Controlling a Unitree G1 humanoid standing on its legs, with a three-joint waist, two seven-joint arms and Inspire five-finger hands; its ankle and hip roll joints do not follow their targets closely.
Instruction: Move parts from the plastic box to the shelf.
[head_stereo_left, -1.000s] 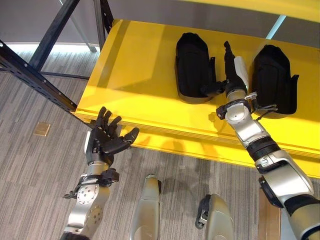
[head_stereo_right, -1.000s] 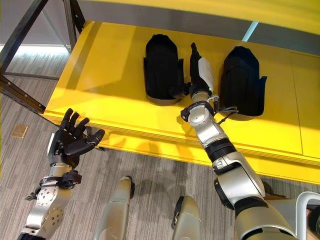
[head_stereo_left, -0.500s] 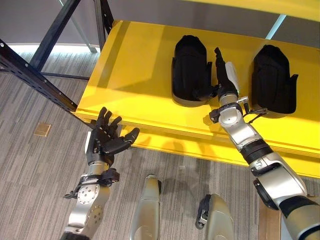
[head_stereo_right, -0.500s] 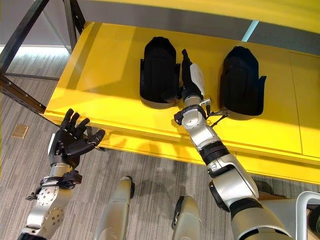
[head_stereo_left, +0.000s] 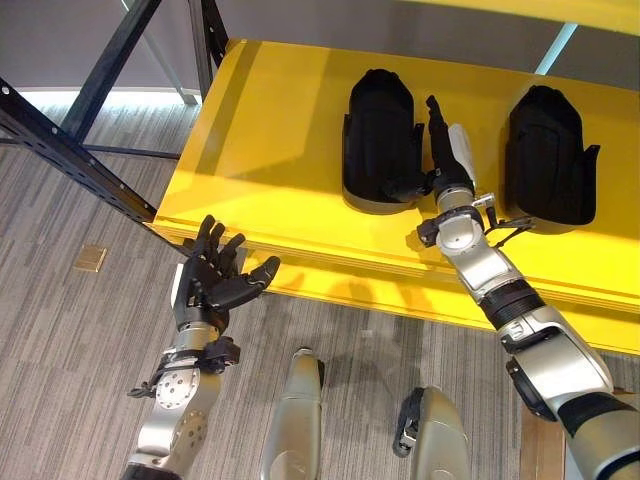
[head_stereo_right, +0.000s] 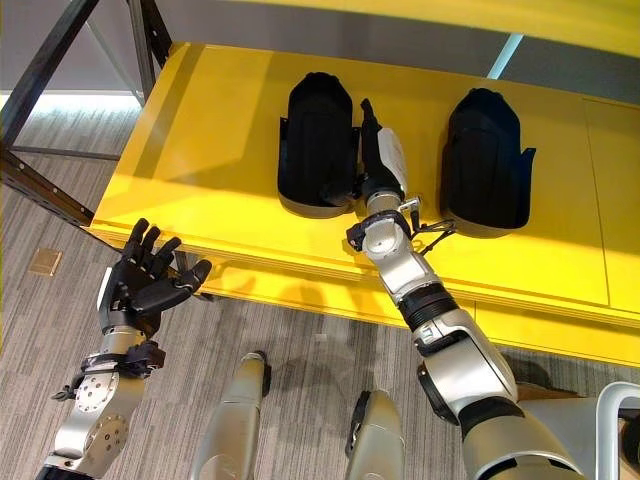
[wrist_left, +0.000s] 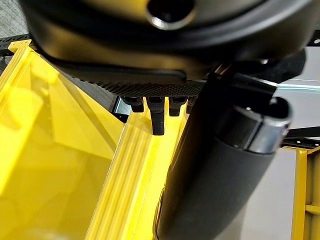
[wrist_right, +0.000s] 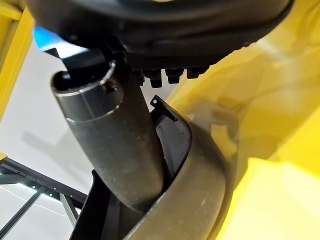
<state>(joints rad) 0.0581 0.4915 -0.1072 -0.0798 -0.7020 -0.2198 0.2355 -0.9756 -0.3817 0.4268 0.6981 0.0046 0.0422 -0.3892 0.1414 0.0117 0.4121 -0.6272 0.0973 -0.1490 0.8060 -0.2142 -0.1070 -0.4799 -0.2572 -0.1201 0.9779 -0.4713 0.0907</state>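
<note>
Two black parts lie on the yellow shelf (head_stereo_left: 270, 150): left part (head_stereo_left: 378, 140), right part (head_stereo_left: 546, 156). Right hand (head_stereo_left: 446, 150) between them, fingers straight, thumb seemingly touching the left part. Left hand (head_stereo_left: 213, 276) spread open, empty, below shelf edge.

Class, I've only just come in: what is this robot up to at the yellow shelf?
Two black parts lie on the yellow shelf. The right hand reaches over the shelf, thumb against the left part, straight fingers clear of it; the right part lies apart. The left hand hovers open, holding nothing, by the shelf's front edge.
</note>
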